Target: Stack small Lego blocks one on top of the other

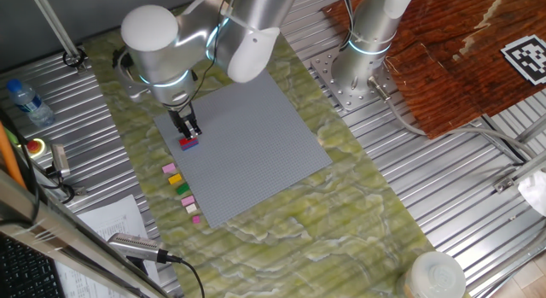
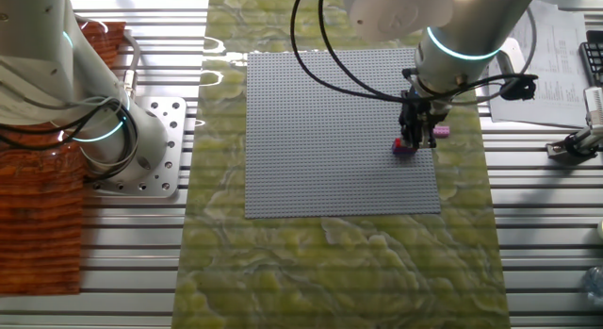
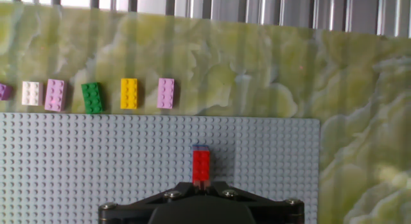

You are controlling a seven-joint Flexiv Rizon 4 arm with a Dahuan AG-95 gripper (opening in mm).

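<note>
A red Lego brick [image 3: 201, 166] sits on the grey baseplate [image 3: 77, 160] with a blue brick's edge [image 3: 201, 147] showing under its far end. My gripper [image 3: 201, 184] stands straight over it, and the brick's near end runs into the notch between the jaws, which look closed on it. In one fixed view the gripper [image 1: 188, 131] is right above the red brick [image 1: 188, 143] near the plate's left edge. In the other fixed view the gripper [image 2: 417, 133] covers most of the brick [image 2: 403, 147]. Loose pink [image 3: 166, 93], yellow [image 3: 129, 93] and green [image 3: 92, 97] bricks lie beyond the plate.
More loose bricks, pink [image 3: 54, 95] and white [image 3: 31, 93], continue the row on the green marbled mat [image 3: 257, 70]. A second arm's base [image 1: 363, 67] stands behind the baseplate [image 1: 256, 136]. A water bottle [image 1: 26, 102] and papers [image 1: 111, 221] lie at the left.
</note>
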